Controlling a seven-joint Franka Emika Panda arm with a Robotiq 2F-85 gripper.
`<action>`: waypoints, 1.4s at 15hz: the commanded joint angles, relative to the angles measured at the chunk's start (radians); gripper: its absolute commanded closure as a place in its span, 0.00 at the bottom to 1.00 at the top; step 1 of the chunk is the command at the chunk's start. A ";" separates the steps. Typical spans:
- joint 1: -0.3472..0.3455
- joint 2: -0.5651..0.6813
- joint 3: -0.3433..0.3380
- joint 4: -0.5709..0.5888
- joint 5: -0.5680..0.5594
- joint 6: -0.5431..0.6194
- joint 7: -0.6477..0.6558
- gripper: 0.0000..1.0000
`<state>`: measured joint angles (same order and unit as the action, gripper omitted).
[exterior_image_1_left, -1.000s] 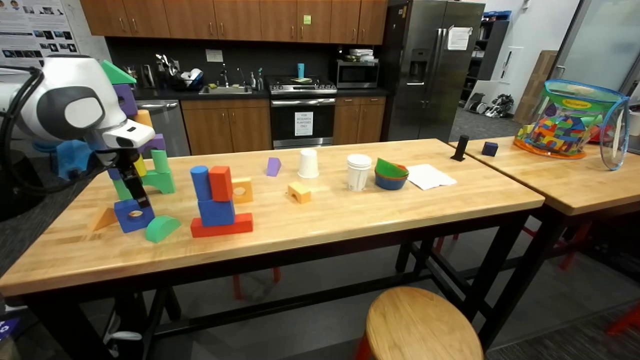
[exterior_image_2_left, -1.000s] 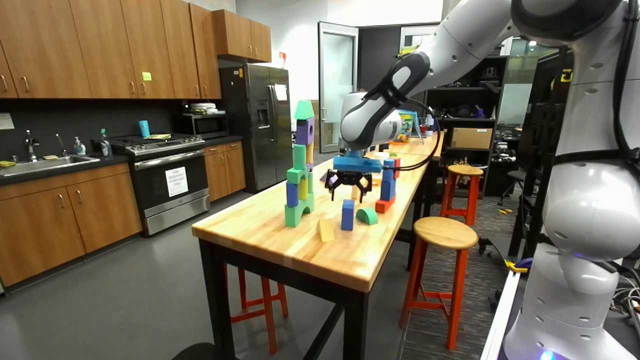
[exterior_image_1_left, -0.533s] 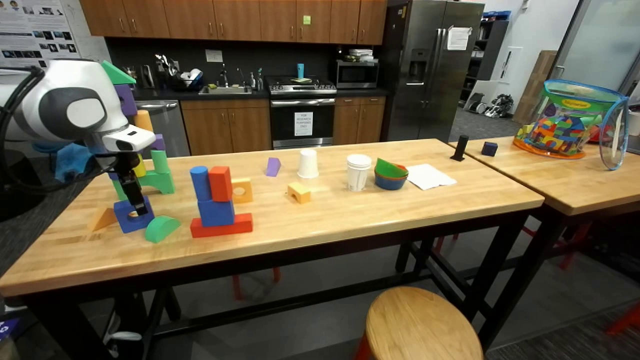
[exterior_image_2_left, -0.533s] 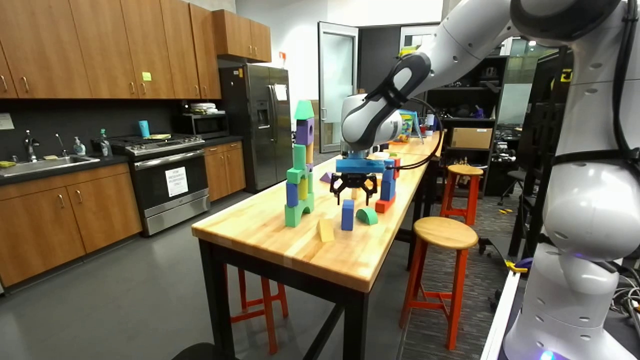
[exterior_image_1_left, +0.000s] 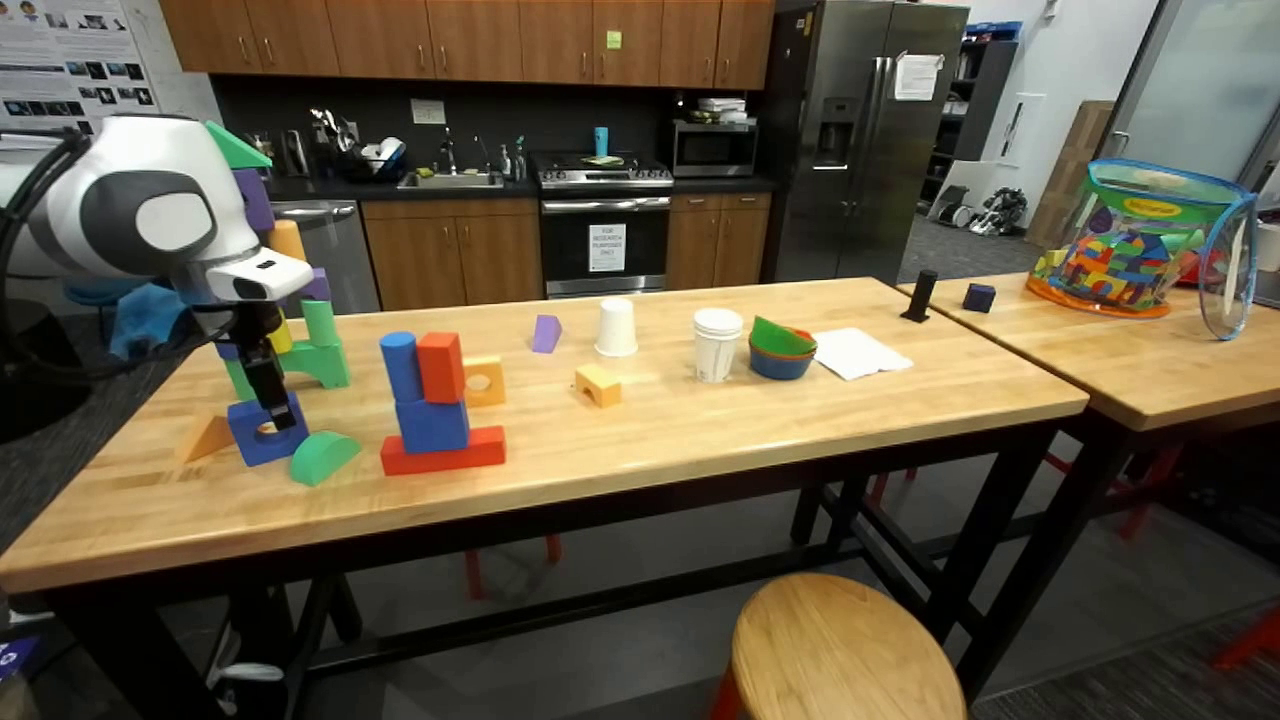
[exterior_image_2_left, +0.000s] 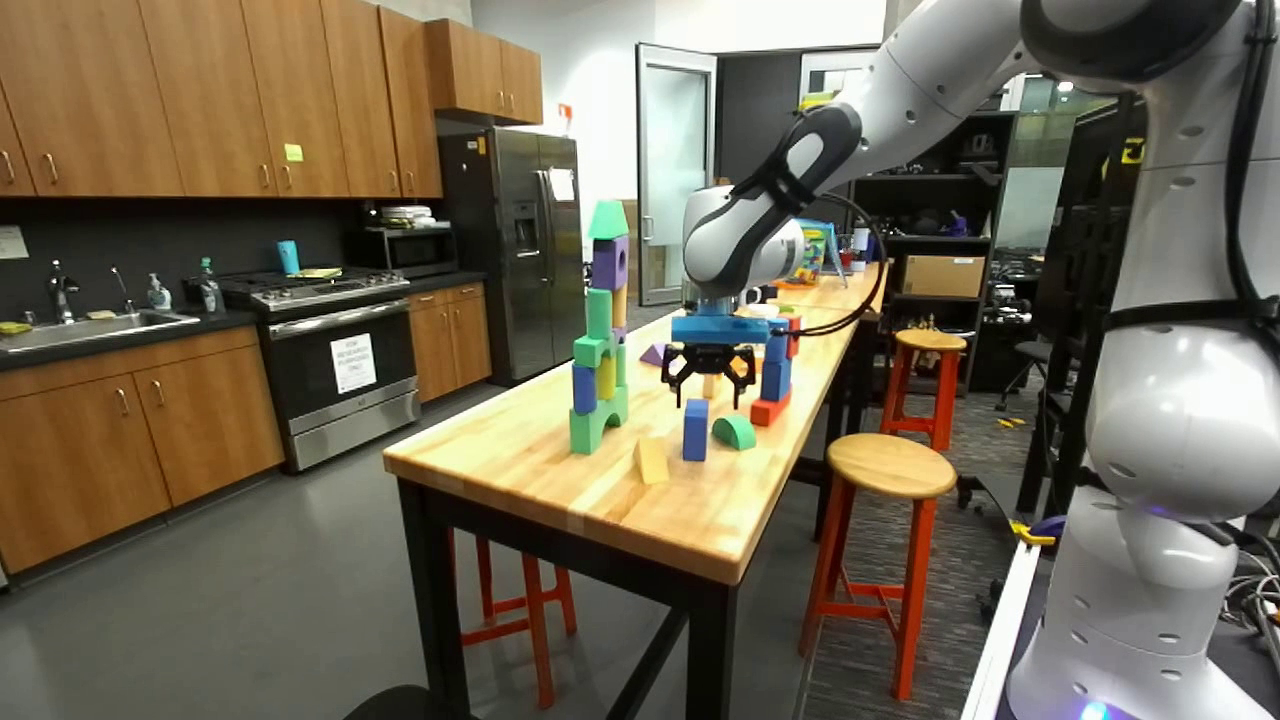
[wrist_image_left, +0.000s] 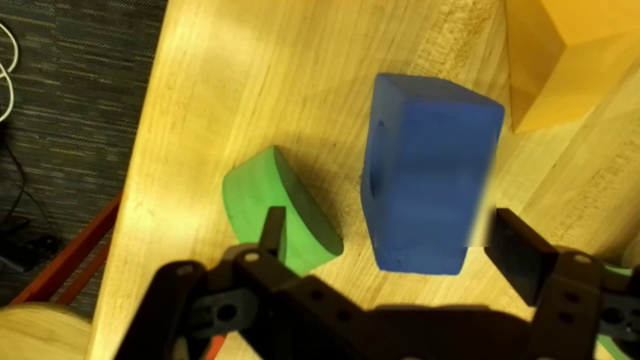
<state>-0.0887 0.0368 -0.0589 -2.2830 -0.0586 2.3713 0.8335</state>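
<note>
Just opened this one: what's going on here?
A robot arm holds its open tool close to a blue block with a round hole, gripping nothing. The blue block stands on the wooden table between a green half-round block and an orange wedge. A tall tower and a lower red-and-blue stack stand nearby.

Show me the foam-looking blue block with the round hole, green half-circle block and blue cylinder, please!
Blue block with the round hole (wrist_image_left: 434, 180): wrist view, upward face.
Green half-circle block (wrist_image_left: 258, 192): wrist view, curved top.
Blue cylinder (exterior_image_1_left: 402, 368): in an exterior view, curved side.
</note>
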 joint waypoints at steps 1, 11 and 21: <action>0.008 0.006 -0.012 0.025 0.009 -0.026 0.012 0.00; 0.033 0.029 -0.003 0.053 0.024 -0.022 -0.001 0.00; 0.034 0.062 -0.012 0.076 0.056 -0.026 -0.009 0.00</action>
<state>-0.0589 0.0833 -0.0626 -2.2331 -0.0264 2.3693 0.8340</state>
